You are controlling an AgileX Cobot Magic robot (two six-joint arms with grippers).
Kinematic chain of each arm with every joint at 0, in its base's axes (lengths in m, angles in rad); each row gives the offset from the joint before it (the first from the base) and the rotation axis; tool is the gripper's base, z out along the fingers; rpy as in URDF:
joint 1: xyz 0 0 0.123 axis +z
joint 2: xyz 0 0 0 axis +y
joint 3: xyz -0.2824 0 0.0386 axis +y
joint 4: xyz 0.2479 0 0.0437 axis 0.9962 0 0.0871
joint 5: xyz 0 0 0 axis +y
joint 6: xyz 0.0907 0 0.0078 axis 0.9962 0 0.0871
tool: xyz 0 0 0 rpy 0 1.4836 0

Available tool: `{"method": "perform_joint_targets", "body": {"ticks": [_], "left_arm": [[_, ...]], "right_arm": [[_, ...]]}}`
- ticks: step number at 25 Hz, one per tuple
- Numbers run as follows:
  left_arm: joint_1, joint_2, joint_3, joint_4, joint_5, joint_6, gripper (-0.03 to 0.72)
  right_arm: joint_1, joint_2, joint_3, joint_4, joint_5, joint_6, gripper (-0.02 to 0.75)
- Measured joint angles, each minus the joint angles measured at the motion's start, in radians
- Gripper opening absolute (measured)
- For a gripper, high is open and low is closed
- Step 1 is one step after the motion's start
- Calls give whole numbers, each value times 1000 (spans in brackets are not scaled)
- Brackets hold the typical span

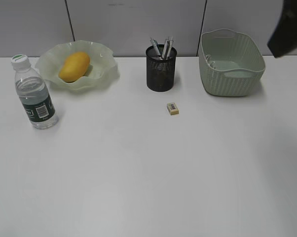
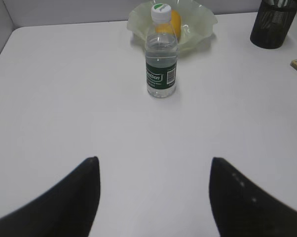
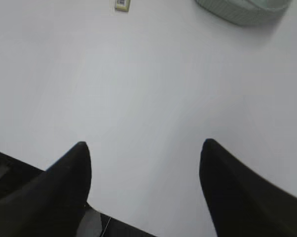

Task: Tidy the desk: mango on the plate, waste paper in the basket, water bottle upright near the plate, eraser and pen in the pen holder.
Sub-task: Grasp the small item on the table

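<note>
1. Looking down at the desk (image 1: 138,173) from chest height, I see the tidying nearly finished, with one small job left by my judgement.
2. One mango (image 1: 74,66) lies inside the one plate (image 1: 106,57) at the back left: that part is done.
3. One water bottle (image 1: 34,94) stands upright with its white cap on, just in front of and to the left of the plate: that part looks done too.
4. One pen holder (image 1: 161,69) stands at the back centre with pens (image 1: 162,48) poking out of its top; I count what looks like two or three, but cannot tell exactly.
5. One eraser (image 1: 173,108) lies flat on the desk just in front of the pen holder, apart from it: it is not yet inside.
6. One basket (image 1: 231,64) sits at the back right. Something pale shows against its inner left wall, possibly the waste paper, but I cannot confirm it; no paper lies on the desk.
7. My left gripper (image 2: 153,197) hangs spread wide and empty above bare desk, facing the bottle.
8. My right gripper (image 3: 143,192) is likewise spread wide and empty near the front edge of the desk, with the eraser far ahead of it.
</note>
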Motion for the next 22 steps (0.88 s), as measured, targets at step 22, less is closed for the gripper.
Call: {"method": "perform_joint_targets", "body": {"ticks": [22], "left_arm": [[0,0,0,-1,0,0,523]], "right_arm": [[0,-961,842,0,-151,8,543]]}}
